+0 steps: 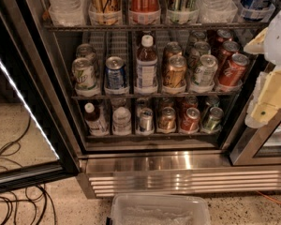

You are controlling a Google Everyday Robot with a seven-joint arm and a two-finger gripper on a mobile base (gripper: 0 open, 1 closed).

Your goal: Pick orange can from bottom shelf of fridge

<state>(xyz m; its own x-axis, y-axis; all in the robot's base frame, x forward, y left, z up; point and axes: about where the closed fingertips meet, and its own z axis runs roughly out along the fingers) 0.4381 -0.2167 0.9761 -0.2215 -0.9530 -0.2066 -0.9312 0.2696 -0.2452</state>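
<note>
The fridge [154, 165] stands open in front of me with its dark interior and wire racks. On the bottom shelf [150, 134] the orange can [167, 118] sits upright in a lane right of centre, with a silver-blue can [145, 120] to its left and a red can [190, 119] to its right. A green can [212, 118] is further right. My gripper [267, 90] is at the right edge of the view, outside the fridge, above and right of the orange can, holding nothing that I can see.
Two bottles [95, 118] stand at the left of the bottom shelf. The rack above [154, 95] holds several cans and a bottle. The glass door [23, 102] hangs open at left. A clear plastic bin [159, 210] sits on the floor below; cables [9, 172] lie at left.
</note>
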